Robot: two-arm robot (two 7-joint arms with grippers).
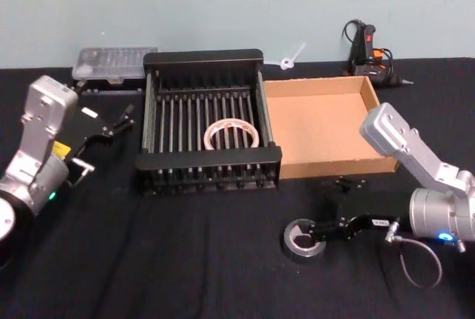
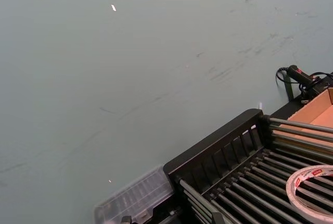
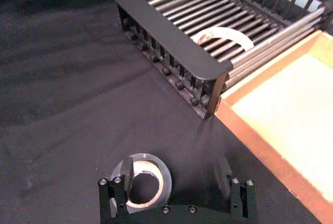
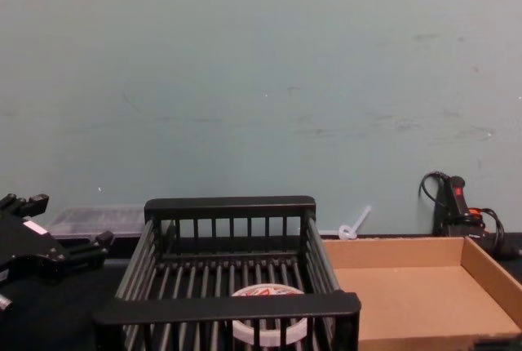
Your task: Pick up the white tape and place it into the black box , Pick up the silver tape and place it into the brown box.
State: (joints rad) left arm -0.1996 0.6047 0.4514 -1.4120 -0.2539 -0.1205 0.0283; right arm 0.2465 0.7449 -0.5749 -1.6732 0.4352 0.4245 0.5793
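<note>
Risk I see: my right claw (image 3: 177, 174) is spread off-centre, one finger over the silver tape (image 3: 141, 182) on the surface, so closing may pinch only its wall and drop it short of the brown box (image 1: 324, 122)

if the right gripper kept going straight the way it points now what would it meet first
Probably the silver tape: the right gripper is open and points toward it, one finger already over the roll's hole. Past the roll lies bare black cloth. Height above the roll is unclear.
</note>
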